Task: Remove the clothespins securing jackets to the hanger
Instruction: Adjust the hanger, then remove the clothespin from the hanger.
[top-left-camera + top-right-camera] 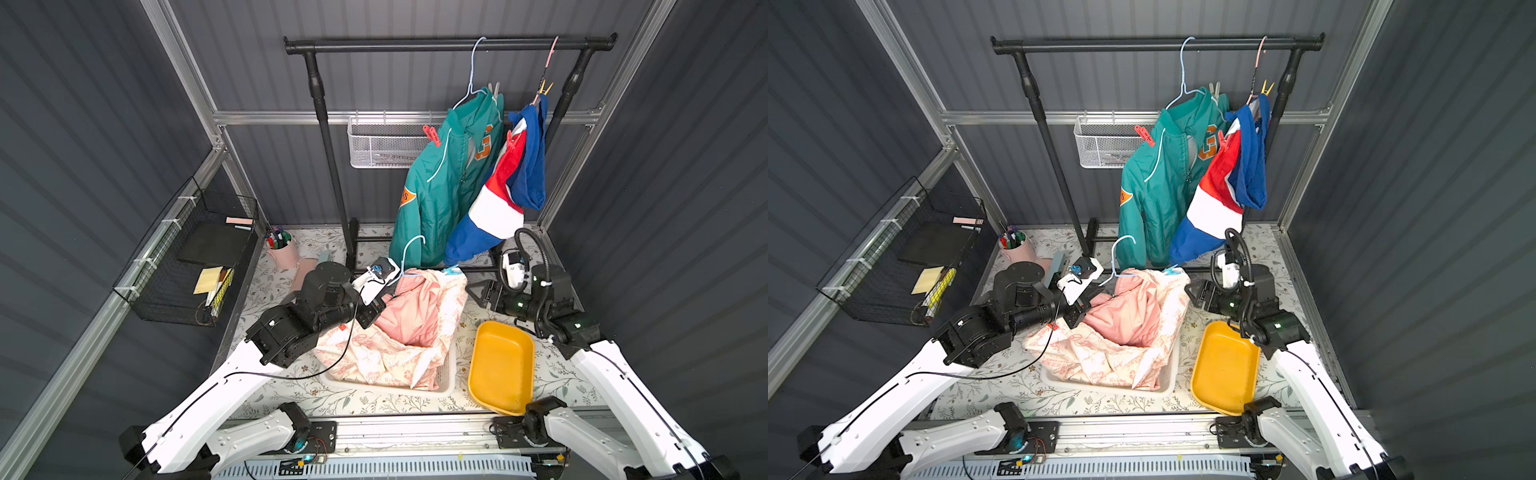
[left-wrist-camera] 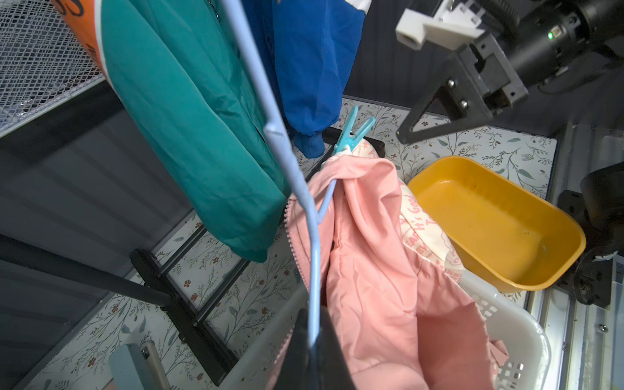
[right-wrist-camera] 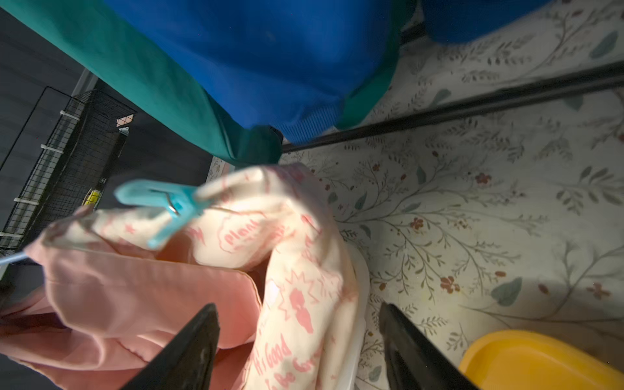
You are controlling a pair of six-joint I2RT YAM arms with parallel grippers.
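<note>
Two jackets hang from the black rail (image 1: 415,43) at twelve o'clock in both top views: the teal jacket (image 1: 440,178) and, at its three o'clock, the red-white-blue jacket (image 1: 498,199). We see a red pin (image 1: 432,135) pinched on the teal jacket's shoulder at its ten o'clock, and a grey pin (image 1: 494,89) up by its collar. A second red pin (image 1: 510,139) bites the red-white-blue jacket. A yellow pin (image 1: 545,88) sits at that jacket's twelve o'clock, up by the neck of its hanger.

The cream-and-pink jacket (image 1: 399,345) lies bunched up in the white basket (image 1: 446,374) in the middle of the table. The wire of the blue hanger (image 2: 287,152) runs into this jacket, and its hook pokes up toward twelve o'clock. A teal pin (image 2: 351,135) is clipped on the jacket's top edge, at about one o'clock of the basket.

Our left claw (image 2: 314,341) reaches in from ten o'clock of the basket. Its two fingers are squeezed tight on the wire of the blue hanger. Our right claw (image 3: 297,305) is at two o'clock of the basket, near the teal pin but not touching it. Its fingers are spread wide apart and they hold nothing. The yellow tub (image 1: 503,365) sits at three o'clock of the basket
</note>
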